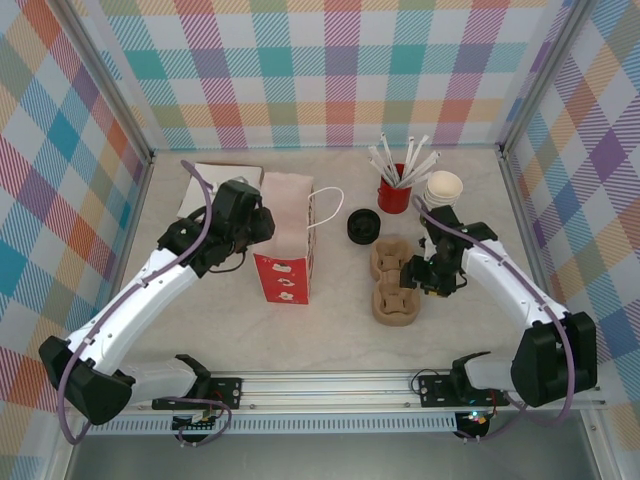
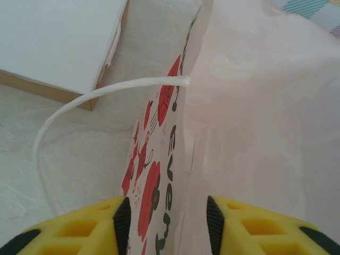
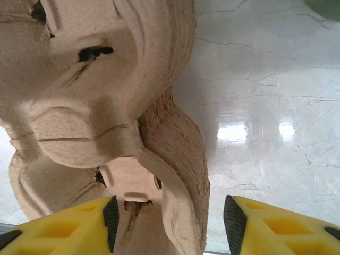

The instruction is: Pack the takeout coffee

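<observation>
The packing looks barely begun. The takeout coffee (image 1: 363, 226), seen from above as a round black lid, stands on the table (image 1: 300, 330) between the red paper bag (image 1: 284, 275) and the stack of moulded pulp cup carriers (image 1: 393, 290), so it is clearly outside the bag. From this angle its green side cannot be made out. The bag stands upright with its mouth open, and no cup can be seen in the part of its pale inside that shows. The left gripper (image 2: 166, 215) sits at the bag's rim, jaws apart, with the paper wall between them unpinched. The right gripper (image 3: 168, 219) is low over the carriers, jaws apart astride a pulp edge, not clamped on it. By this reading the main steps remain: take up the cup, lower it into the bag, and let go.
</observation>
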{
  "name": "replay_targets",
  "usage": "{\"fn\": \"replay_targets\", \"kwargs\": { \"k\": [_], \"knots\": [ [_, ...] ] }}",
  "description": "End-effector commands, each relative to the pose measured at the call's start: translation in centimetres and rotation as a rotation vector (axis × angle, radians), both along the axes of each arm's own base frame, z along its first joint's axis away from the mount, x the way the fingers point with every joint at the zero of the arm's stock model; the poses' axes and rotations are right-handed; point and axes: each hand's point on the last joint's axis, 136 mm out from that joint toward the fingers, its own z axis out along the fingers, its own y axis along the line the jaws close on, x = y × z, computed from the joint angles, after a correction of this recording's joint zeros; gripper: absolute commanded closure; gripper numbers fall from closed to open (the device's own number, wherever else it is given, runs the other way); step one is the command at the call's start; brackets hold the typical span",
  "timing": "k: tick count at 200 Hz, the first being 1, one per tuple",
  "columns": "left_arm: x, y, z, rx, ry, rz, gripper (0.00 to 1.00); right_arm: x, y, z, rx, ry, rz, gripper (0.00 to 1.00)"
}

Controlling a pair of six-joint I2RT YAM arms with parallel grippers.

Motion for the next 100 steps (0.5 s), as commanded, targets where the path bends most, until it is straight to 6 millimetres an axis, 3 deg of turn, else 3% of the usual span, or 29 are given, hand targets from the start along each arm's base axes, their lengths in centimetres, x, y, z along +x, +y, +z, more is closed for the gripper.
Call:
{"fn": "replay_targets", "kwargs": {
  "k": [1, 46, 100],
  "knots": [
    [-1.1, 1.1, 2.7, -0.005, -0.061, 0.015, 0.52, 0.4, -0.1, 0.4, -0.037, -0.002, 0.013, 0.45],
    [-2.2, 2.7, 4.3, 0.001, -0.11, 0.044, 0.5, 0.6, 0.2, -0.1, -0.065, 0.016, 0.032, 0.53],
    [-2.4, 3.3, 4.7, 0.007, -0.126, 0.058, 0.49, 0.6, 0.5, -0.6, -0.076, 0.031, 0.042, 0.62]
  ]
}}
